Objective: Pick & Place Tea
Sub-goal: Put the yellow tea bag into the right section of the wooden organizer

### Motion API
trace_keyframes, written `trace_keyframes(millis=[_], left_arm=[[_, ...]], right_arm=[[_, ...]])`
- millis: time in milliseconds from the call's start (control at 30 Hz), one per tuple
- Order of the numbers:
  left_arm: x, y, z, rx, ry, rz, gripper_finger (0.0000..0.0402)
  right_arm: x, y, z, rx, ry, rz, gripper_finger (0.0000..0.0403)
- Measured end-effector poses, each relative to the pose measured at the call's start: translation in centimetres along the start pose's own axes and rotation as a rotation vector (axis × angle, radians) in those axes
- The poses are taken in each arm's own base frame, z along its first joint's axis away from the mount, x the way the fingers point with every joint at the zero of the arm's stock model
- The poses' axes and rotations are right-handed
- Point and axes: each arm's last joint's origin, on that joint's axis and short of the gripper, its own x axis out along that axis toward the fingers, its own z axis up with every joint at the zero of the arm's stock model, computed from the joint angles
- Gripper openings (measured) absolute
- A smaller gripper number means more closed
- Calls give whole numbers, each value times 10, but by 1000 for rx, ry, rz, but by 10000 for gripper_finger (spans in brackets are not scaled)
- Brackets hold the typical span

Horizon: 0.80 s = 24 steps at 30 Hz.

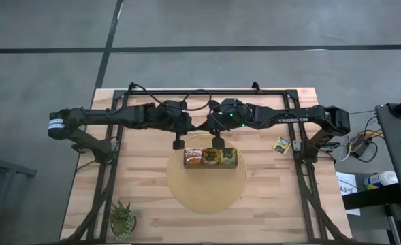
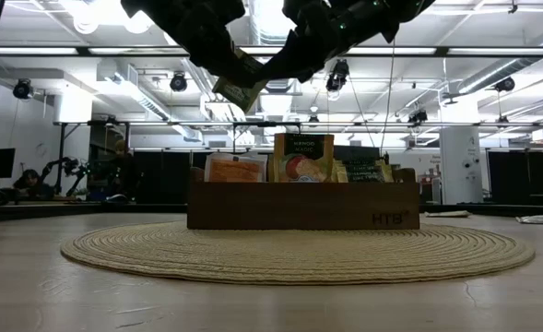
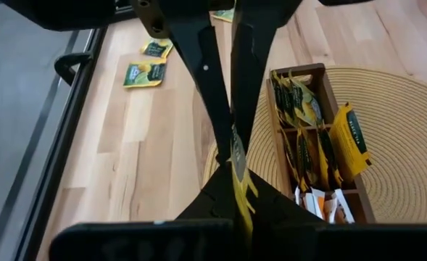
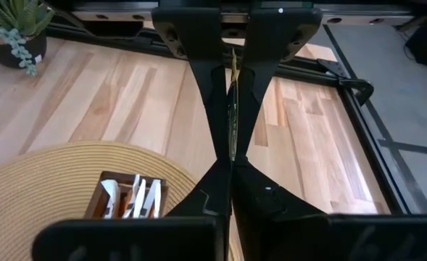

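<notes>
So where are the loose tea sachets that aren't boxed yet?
In the high view, loose tea sachets lie on the bare table at the right side, just right of the round woven mat and the wooden box.

Overhead, table-level and wrist cameras all share the wooden box [image 1: 210,158].

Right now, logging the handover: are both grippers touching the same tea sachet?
Touching. In the low view both grippers meet on one tea sachet above the box; each wrist view shows its fingers pinching a sachet edge-on.
</notes>
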Motion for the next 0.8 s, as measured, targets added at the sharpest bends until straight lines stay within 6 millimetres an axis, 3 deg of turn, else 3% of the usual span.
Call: trace_keyframes(millis=[200, 533, 633, 800], left_arm=[[0, -1, -1, 24, 10, 6, 29], [-2, 0, -2, 42, 32, 39, 145], [-8, 3, -3, -1, 62, 157, 168], [-20, 10, -6, -33, 103, 364, 174]], right_arm=[[-4, 0, 0, 9, 20, 4, 8], [-16, 4, -7, 38, 134, 32, 8], [-29, 8, -14, 67, 256, 84, 8], [-53, 21, -21, 148, 451, 188, 8]])
